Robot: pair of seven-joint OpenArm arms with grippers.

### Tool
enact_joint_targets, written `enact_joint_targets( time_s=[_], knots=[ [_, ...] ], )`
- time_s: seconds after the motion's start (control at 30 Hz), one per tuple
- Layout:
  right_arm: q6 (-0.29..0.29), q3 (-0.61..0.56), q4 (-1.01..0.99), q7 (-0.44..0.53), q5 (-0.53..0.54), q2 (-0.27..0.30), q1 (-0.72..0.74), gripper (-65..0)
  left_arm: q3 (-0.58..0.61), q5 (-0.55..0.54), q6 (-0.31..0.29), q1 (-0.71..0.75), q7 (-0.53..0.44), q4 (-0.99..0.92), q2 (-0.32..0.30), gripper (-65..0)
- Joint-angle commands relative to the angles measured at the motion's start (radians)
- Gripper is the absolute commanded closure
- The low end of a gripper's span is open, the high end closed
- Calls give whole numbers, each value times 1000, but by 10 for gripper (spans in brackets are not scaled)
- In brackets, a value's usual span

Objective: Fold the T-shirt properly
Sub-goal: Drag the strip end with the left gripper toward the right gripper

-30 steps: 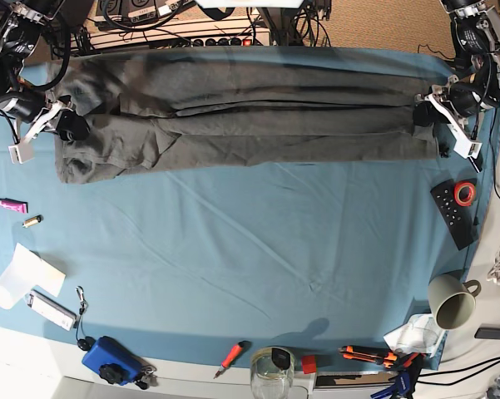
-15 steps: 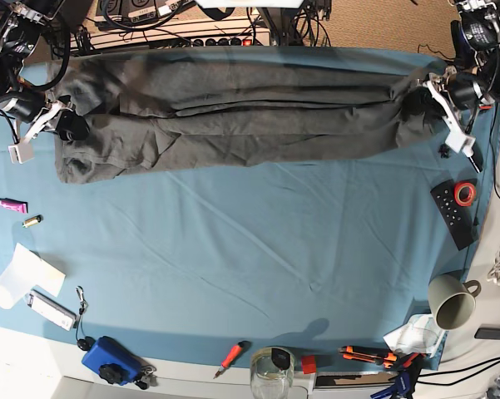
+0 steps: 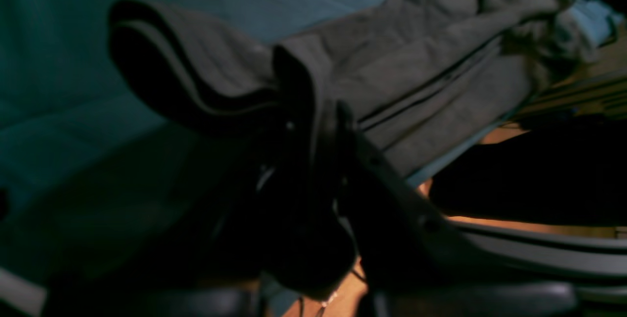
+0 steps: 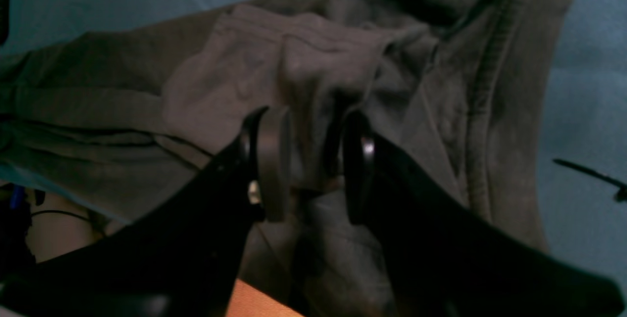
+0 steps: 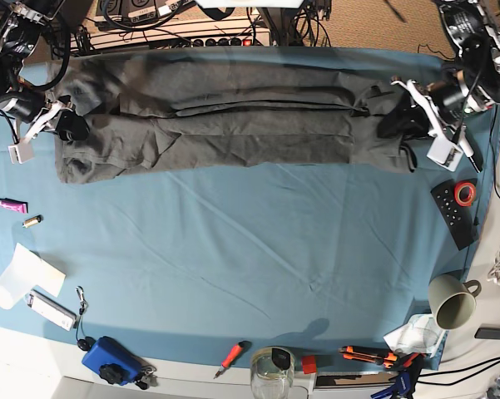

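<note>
The dark grey T-shirt (image 5: 233, 116) lies as a long, lengthwise-folded band across the far side of the teal sheet (image 5: 250, 241). My left gripper (image 5: 397, 123), on the base view's right, is shut on the shirt's right end and holds it lifted and drawn inward. In the left wrist view the layered cloth (image 3: 416, 77) drapes over the shut gripper (image 3: 318, 111). My right gripper (image 5: 71, 126) sits at the shirt's left end. In the right wrist view a ridge of the shirt (image 4: 294, 52) lies between the part-open fingers.
A black remote (image 5: 451, 218) with a red tape roll (image 5: 464, 193) lies at the right edge, and a mug (image 5: 452, 301) below it. A glass jar (image 5: 271, 370), a screwdriver (image 5: 231, 355) and a blue device (image 5: 110, 359) line the front edge. Papers (image 5: 21, 274) lie at the left.
My left gripper has moved left with the shirt's right end, lifting it and shortening the band. My right gripper and the left end have not moved.
</note>
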Motion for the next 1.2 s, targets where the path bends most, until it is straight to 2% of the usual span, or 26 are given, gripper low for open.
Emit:
enact_joint_targets(
  time_s=[0.0, 0.13, 0.3, 0.43, 0.5, 0.6, 0.67, 0.77, 0.87, 0.97, 1.03, 1.17],
  knots=[
    [2, 10, 18, 17, 23, 23, 8, -185, 19, -42, -3, -5, -14, 15, -2, 0],
    [2, 10, 18, 17, 23, 23, 8, -185, 163, 0, -3, -8, -14, 27, 16, 0],
    [2, 10, 18, 17, 23, 23, 8, -185, 349, 165, 2, -34, -86, 41, 54, 0],
    [2, 10, 18, 17, 23, 23, 8, -185, 471, 244, 2, -56, -118, 41, 102, 0],
    [2, 10, 18, 17, 22, 23, 8, -185, 531, 293, 22, -57, -149, 41, 131, 0],
    [2, 10, 18, 17, 19, 22, 8, -185, 625, 390, 40, -69, -164, 41, 177, 0],
    [2, 10, 18, 17, 20, 23, 8, -185, 687, 481, 42, -76, -208, 40, 204, 0],
    [2, 10, 18, 17, 19, 22, 8, -185, 774, 626, 85, -96, -245, 38, 244, 0],
    [2, 10, 18, 17, 19, 22, 8, -185, 849, 724, 96, -115, -267, 11, 282, 0],
    [2, 10, 18, 17, 19, 23, 8, -185, 914, 779, 97, -134, -267, -24, 317, 0],
    [2, 10, 18, 17, 20, 23, 8, -185, 947, 812, 120, -143, -284, -37, 341, 0],
    [2, 10, 18, 17, 20, 23, 8, -185, 986, 868, 138, -155, -316, -56, 346, 0]
  ],
)
